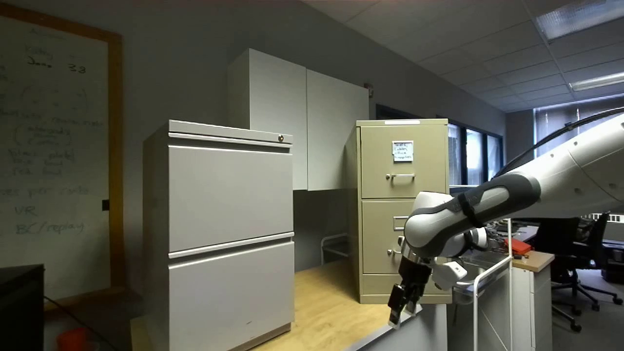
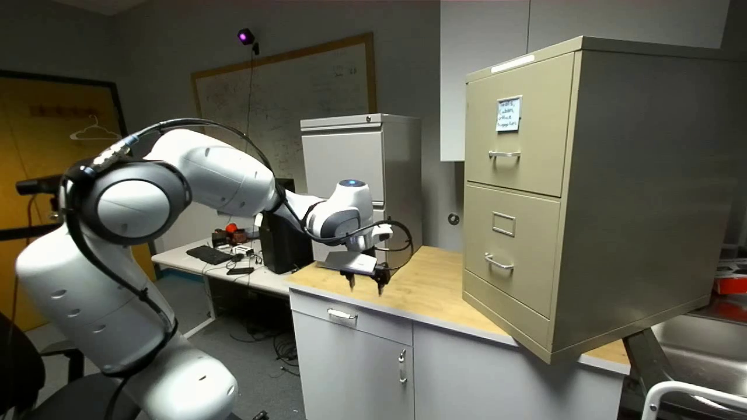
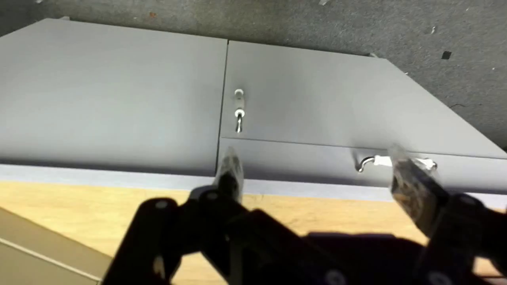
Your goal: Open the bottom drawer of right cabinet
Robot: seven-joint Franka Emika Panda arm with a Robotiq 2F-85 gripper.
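Note:
The right cabinet, tall and beige with a paper note on its top drawer, shows in both exterior views. Its bottom drawer is closed flush, with a metal handle and an empty label frame. In an exterior view the arm partly hides the bottom drawer and its handle. My gripper points down near the counter's front edge, apart from the drawer handle; it also shows in an exterior view. In the wrist view the gripper is open with nothing between its fingers. A cabinet corner shows there.
The wooden counter carries both cabinets. Under it are grey fronts with a drawer handle and a door handle. The light-grey two-drawer cabinet stands farther along. A white rail stands beside the counter.

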